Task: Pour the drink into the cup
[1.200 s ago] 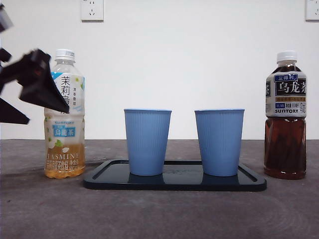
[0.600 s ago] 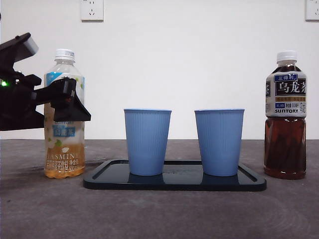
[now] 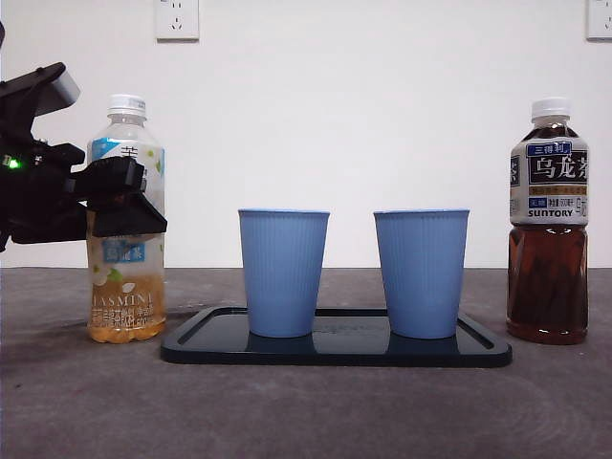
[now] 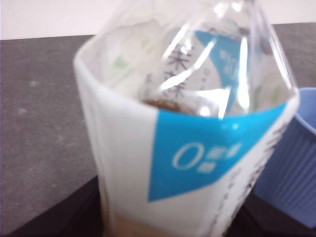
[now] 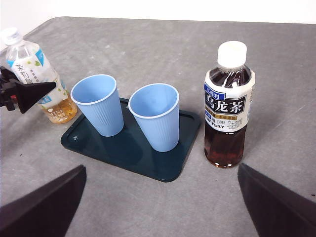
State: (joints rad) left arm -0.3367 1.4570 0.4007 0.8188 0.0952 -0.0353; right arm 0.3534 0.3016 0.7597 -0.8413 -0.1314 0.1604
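Your left gripper [image 3: 124, 196] has its fingers around the upright jasmine tea bottle [image 3: 125, 287]; whether clamped, you cannot tell.

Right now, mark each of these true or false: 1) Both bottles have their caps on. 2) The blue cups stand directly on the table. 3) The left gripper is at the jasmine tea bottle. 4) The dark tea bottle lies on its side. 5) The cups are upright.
1) True: the jasmine tea bottle and the dark tea bottle both wear white caps.
2) False: the two blue cups stand on the dark tray.
3) True: the left gripper is around the jasmine bottle's label.
4) False: it stands upright, apart from the tray.
5) True.
The right gripper waits above.
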